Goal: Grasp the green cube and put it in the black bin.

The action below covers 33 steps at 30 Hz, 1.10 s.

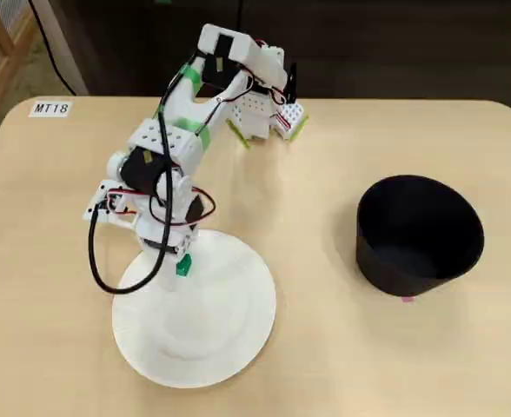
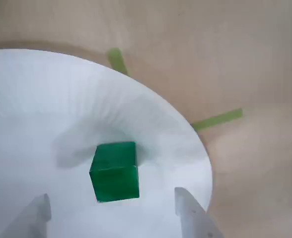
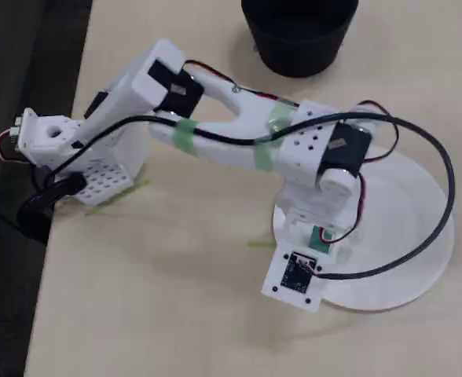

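The green cube (image 2: 114, 171) lies on the white paper plate (image 2: 46, 99), near the plate's edge where two strips of green tape (image 2: 217, 119) mark the worktop (image 2: 225, 49). The hand (image 2: 113, 213) hangs over it released, one finger (image 2: 188, 208) on each side, not touching. In a fixed view the black bin (image 1: 419, 236) stands well apart to the right, with bare worktop between.

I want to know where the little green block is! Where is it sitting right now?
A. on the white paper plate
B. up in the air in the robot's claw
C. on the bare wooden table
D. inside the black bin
A: the wrist view shows the green cube resting on the white paper plate, with the open gripper fingers on either side, not touching it.
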Each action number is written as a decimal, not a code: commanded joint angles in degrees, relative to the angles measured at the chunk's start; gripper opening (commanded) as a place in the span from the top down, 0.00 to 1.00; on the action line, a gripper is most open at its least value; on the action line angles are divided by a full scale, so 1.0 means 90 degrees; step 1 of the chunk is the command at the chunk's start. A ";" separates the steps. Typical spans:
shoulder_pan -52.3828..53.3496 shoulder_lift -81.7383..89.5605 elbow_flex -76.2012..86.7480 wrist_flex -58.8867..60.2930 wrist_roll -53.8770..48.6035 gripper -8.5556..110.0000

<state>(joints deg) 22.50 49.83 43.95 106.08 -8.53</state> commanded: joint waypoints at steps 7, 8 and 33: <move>0.0117 -0.0010 -0.0264 -0.0020 0.0371 0.63; 0.0127 -0.0020 -0.0273 -0.0020 0.0410 0.63; 0.0107 -0.0986 -0.1074 0.0000 0.0664 0.93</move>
<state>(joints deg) 23.73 40.34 36.21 106.00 -2.11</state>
